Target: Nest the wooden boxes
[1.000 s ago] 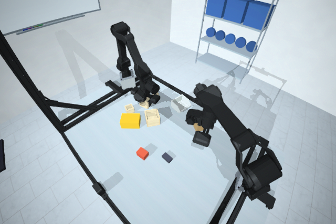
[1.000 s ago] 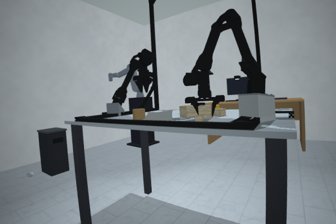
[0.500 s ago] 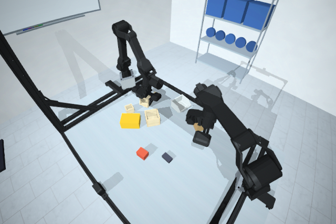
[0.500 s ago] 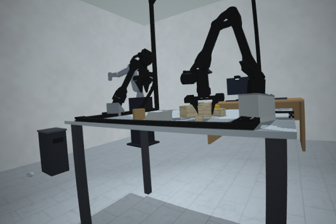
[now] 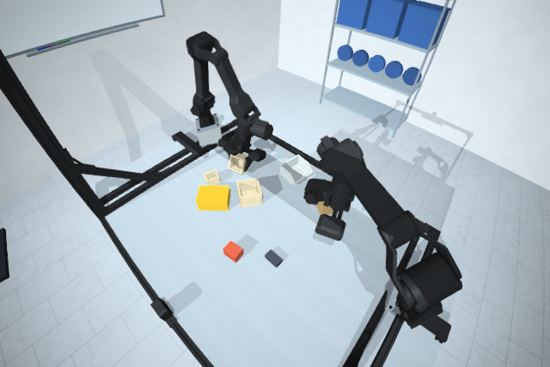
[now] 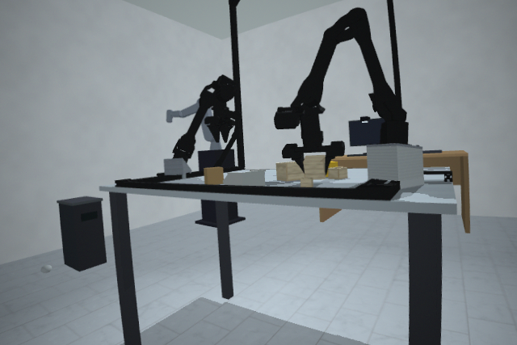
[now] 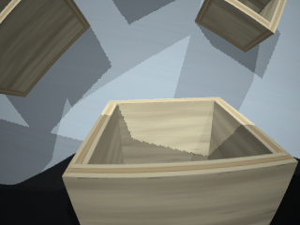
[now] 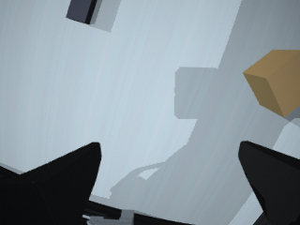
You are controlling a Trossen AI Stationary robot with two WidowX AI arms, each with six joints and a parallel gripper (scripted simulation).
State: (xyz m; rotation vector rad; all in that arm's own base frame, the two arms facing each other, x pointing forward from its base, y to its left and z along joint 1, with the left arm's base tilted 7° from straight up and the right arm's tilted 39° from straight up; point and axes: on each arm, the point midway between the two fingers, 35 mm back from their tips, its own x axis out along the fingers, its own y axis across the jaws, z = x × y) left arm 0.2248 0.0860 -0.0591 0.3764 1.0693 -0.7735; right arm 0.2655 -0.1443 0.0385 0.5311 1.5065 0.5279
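My left gripper point(image 6: 314, 172) is shut on a mid-sized wooden box point(image 5: 237, 163) point(image 6: 314, 164) point(image 7: 178, 199), open side up and a little above the table. The largest-looking box point(image 5: 250, 198) point(image 6: 287, 171) point(image 7: 42, 49) stands open side up beside it; its inside is partly shadowed. A smaller box point(image 5: 211, 177) point(image 6: 338, 173) point(image 7: 234, 25) stands mouth up near the yellow block. A very small wooden piece point(image 6: 306, 183), likely the smallest box, shows below the held box in the exterior view; its mouth is hidden. My right gripper point(image 6: 220, 140) point(image 8: 172, 150) is open and empty, above the table.
A yellow block point(image 5: 213, 198) lies beside the largest box. A white tray point(image 5: 290, 173) point(image 6: 244, 178) stands between the arms. An orange-brown block point(image 5: 324, 208) point(image 6: 213, 175) point(image 8: 277, 82) is near my right gripper. A red block point(image 5: 232, 251) and a dark block point(image 5: 273, 258) point(image 8: 82, 10) lie farther off.
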